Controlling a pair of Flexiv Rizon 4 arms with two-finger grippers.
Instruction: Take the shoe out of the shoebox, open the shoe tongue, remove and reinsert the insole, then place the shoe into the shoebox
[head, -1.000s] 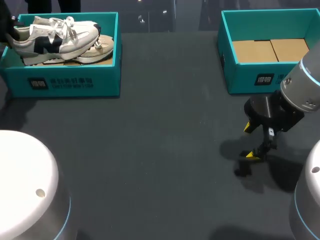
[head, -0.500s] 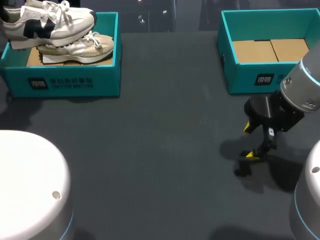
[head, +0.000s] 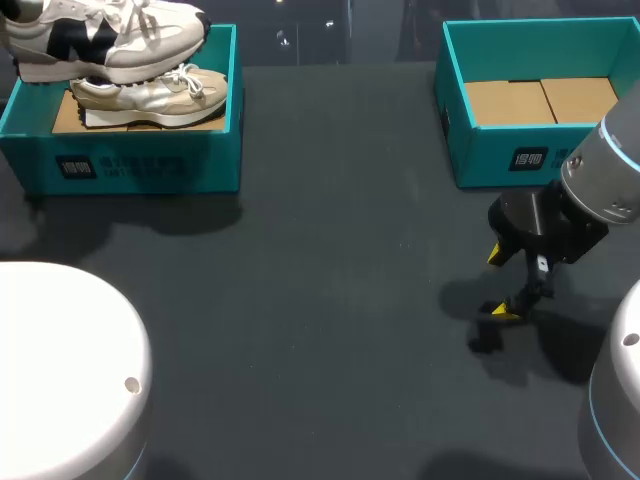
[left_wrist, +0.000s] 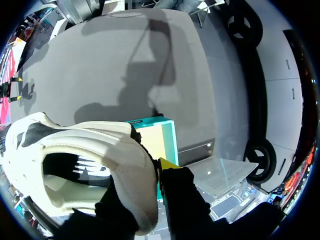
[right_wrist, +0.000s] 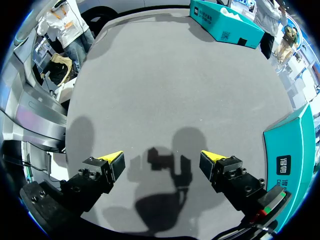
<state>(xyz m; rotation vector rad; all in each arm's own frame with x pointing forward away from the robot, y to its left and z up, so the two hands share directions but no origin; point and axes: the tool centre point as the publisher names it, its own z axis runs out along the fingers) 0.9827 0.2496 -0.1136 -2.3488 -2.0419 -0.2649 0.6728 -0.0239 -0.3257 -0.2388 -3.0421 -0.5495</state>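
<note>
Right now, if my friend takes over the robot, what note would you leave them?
Left jaws: shut on the white shoe at the rim of its opening, holding it up over the left shoebox.
Right jaws: open and empty, over bare table near the right shoebox.
A second shoe lies in the left shoebox; the right one holds no shoe.
Done: shoe lifted out.
Left to do: open the tongue, take the insole out and put it back, return the shoe to the shoebox.
</note>
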